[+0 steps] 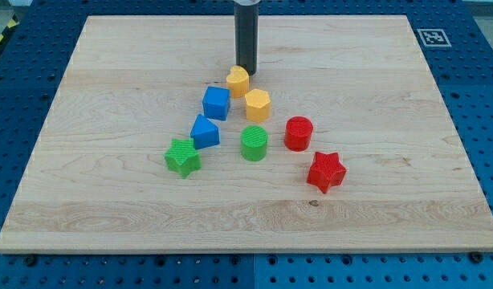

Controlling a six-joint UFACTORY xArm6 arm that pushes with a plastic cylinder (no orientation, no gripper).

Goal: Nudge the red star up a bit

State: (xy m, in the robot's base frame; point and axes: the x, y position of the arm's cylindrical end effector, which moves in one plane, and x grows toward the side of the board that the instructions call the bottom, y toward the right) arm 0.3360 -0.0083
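The red star (326, 171) is seen near and right of the cluster, on the wooden board (102, 96), with bare wood on its right and near sides out to the board's edges. Just beyond it on the far-left lies the red cylinder (299, 133), a small gap between them. My tip (245, 71) is set down at the far end of the cluster, touching or almost touching the smaller yellow block (238, 81), well apart from the star. No pincer is fitted; only the rod is shown. Left of the star are found the green cylinder (254, 143), yellow hexagon (257, 105), blue cube (216, 103), blue wedge (204, 132) and green star (182, 156)
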